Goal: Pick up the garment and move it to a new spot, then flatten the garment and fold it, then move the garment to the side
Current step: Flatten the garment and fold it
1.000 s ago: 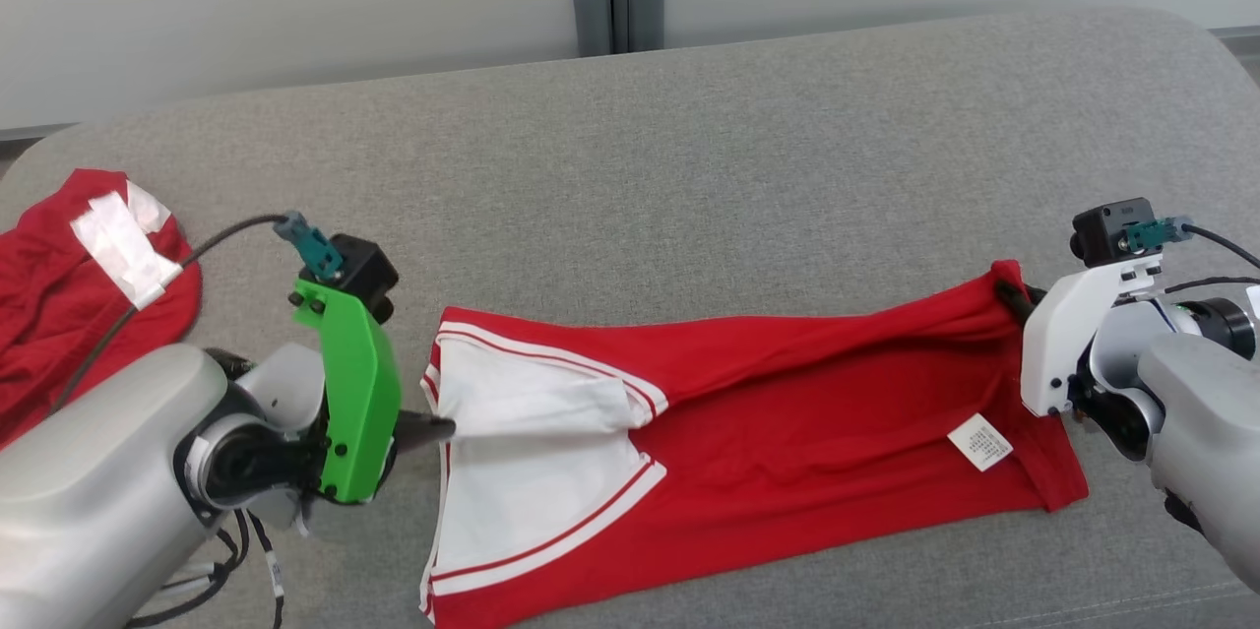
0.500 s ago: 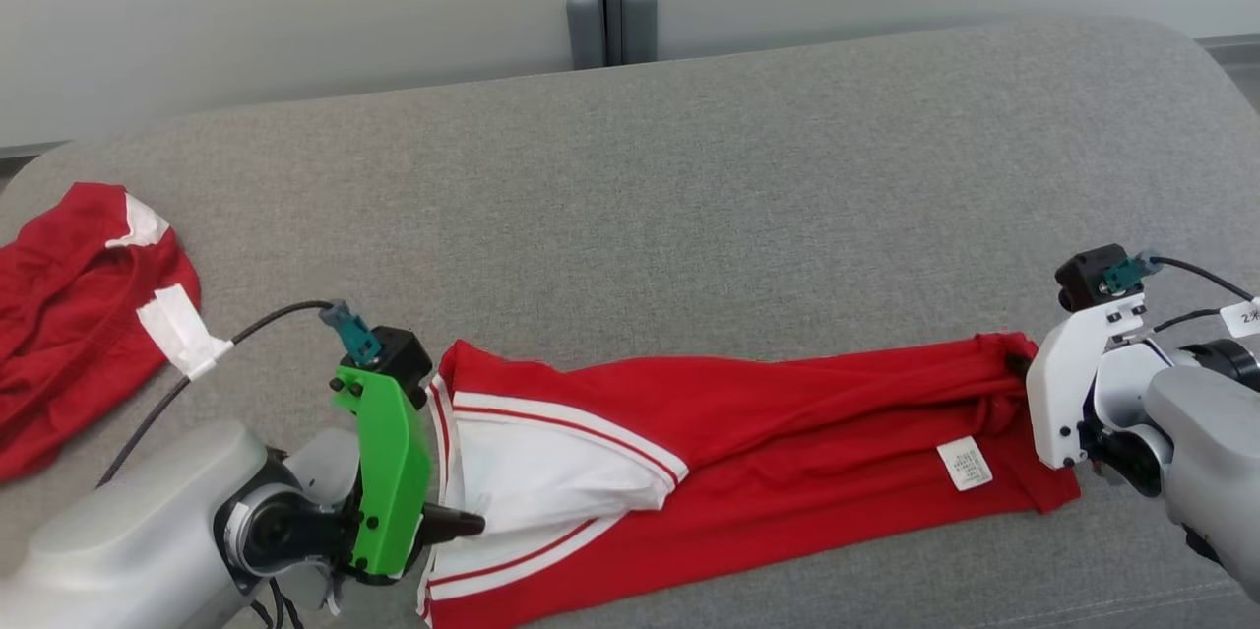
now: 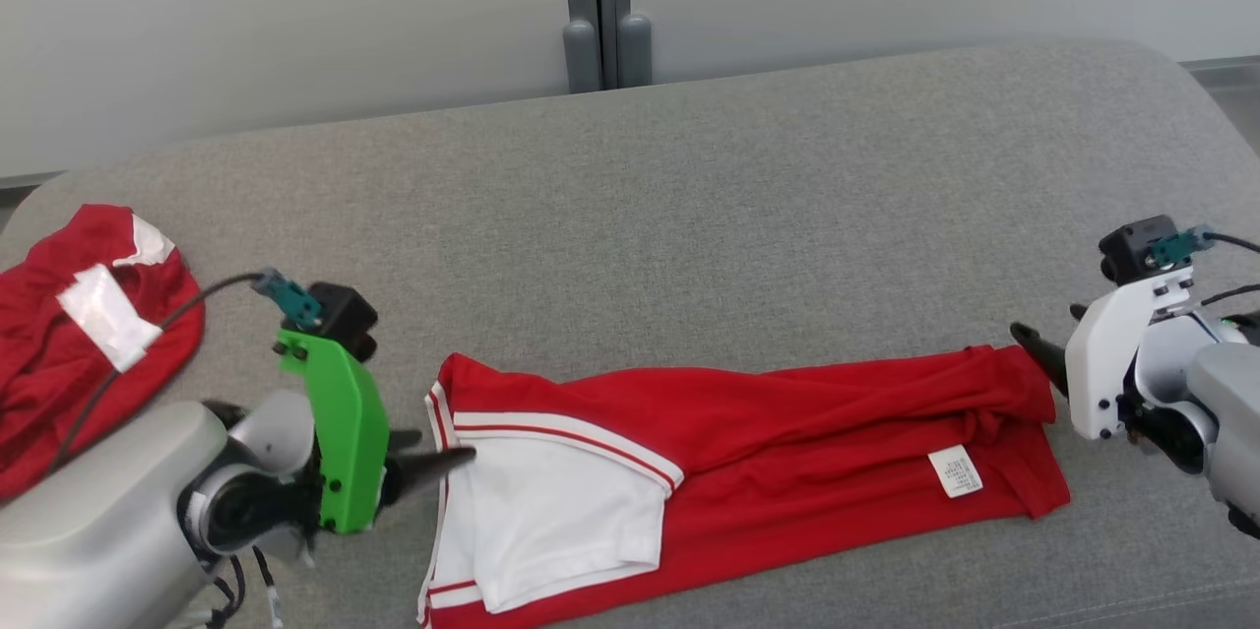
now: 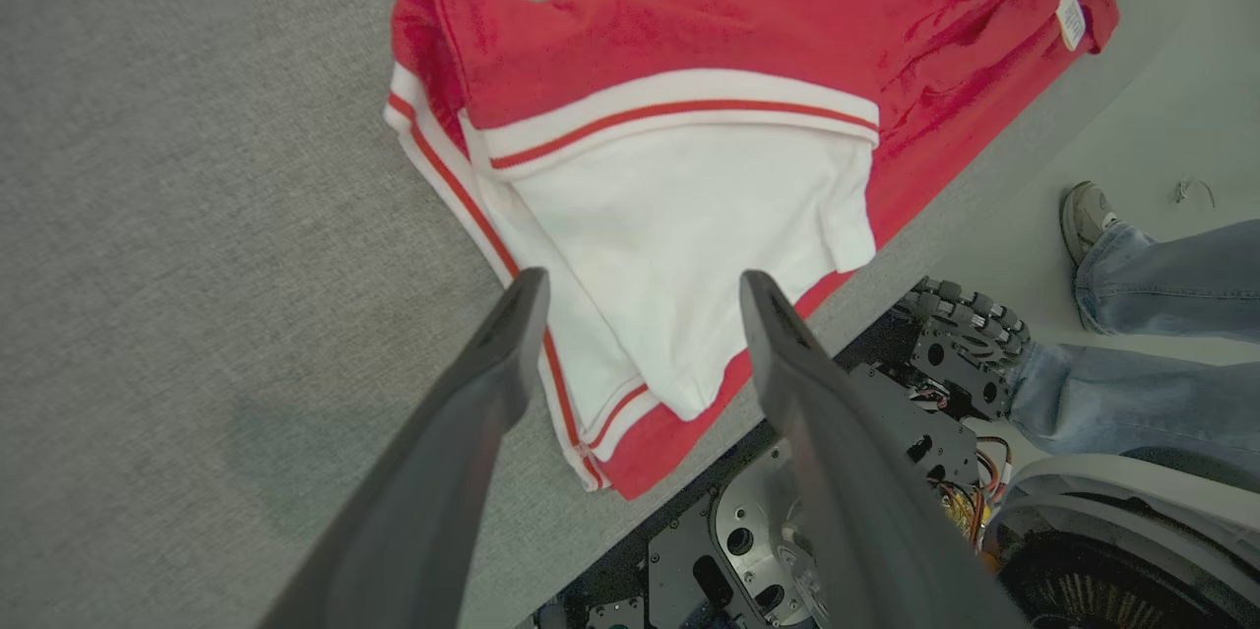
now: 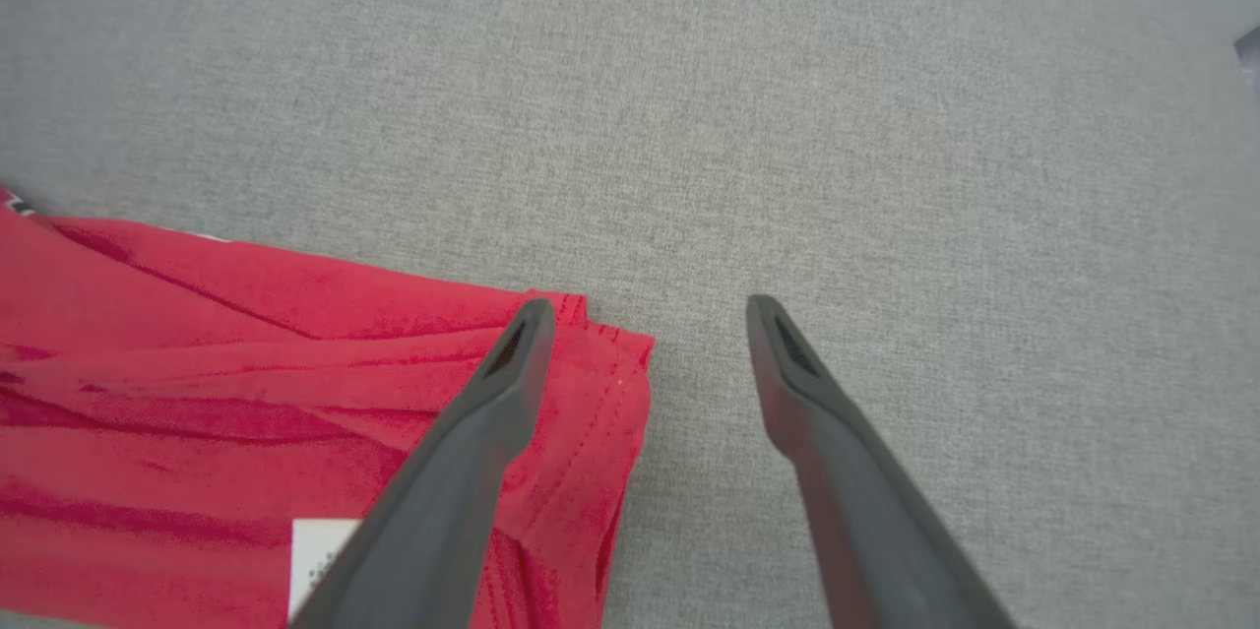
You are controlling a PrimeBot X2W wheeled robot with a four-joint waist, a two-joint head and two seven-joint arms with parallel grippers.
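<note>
Left claw (image 4: 642, 282) and right claw (image 5: 649, 306) gape wide, aimed toward each other.

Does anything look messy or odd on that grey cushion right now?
Yes. The red garment isn't flat: its right end is bunched into wrinkles with the care label showing, and the white panel at its left end is folded over. Another red cloth sits crumpled at the far left.

The garment (image 3: 787, 422) is red, its white panel (image 3: 551, 511) edged by white bands with a thin red stripe; its label (image 3: 955, 471) is white. Beneath it the padded surface (image 3: 689, 216) is grey. Left of the garment, another red cloth (image 3: 39, 344) bears white patches.
</note>
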